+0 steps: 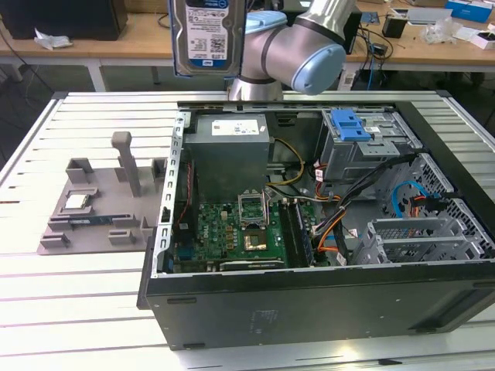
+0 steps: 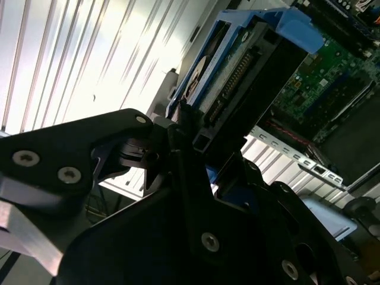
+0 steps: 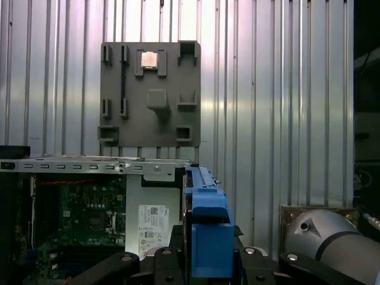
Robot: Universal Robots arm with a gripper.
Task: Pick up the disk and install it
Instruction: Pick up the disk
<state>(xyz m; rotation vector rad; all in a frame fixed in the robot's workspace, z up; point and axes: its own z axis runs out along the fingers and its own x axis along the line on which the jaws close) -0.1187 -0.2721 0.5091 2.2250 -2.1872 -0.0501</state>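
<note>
Biggest worry here was alignment: carried upright and high like that, could easily have clipped the rim of the open computer case (image 1: 309,309) or snagged the loose cables (image 1: 340,220) near the drive cage (image 1: 363,143) at the far right of the exterior view, given even a slight tilt. Could also have slipped or twisted in the grip, judging by a hold that seemed to cover only one end, with most of the body sticking out unsupported. Had the gripper (image 2: 193,133) clamped narrow on the disk (image 1: 209,35), pinching it across its thin sides, blue bracket included, connector edge showing in the second wrist view. Kept the disk standing on edge straight out from the jaws, label toward the exterior camera. Looked to be up in the air by the far side of the case, near the power supply (image 1: 232,147), touching nothing below. Also spotted the grey parts holder (image 1: 85,209) well apart on the exterior view's left, small chip (image 1: 75,202) and memory stick (image 1: 93,220) sitting in it.
</note>
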